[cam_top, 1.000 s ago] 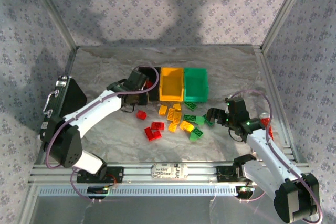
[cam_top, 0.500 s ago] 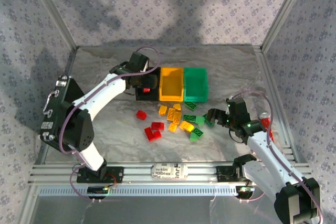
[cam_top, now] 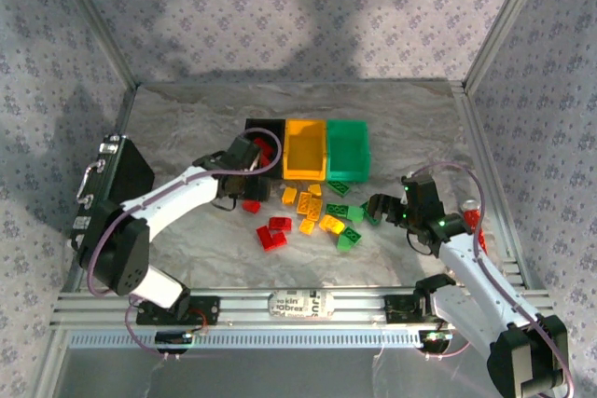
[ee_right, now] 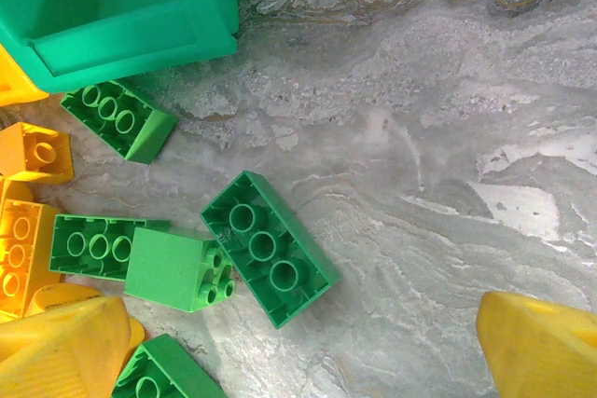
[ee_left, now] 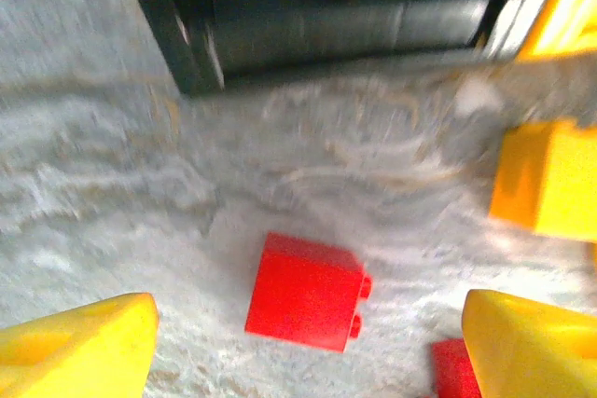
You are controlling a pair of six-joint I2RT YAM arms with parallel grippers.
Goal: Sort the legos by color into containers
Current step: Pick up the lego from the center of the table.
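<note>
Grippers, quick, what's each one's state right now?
Left gripper: open, empty, over a small red plastic brick.
Right gripper: open, empty, over a green studded plastic brick.

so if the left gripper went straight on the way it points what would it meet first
Most likely the loose red brick, centred between the open fingers of the left gripper, before the black bin beyond it; depth is unclear.

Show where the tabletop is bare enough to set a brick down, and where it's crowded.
Bare table behind the containers; bare again right of the green bin and along the front rail. Crowded: the legos just before the bins.
</note>
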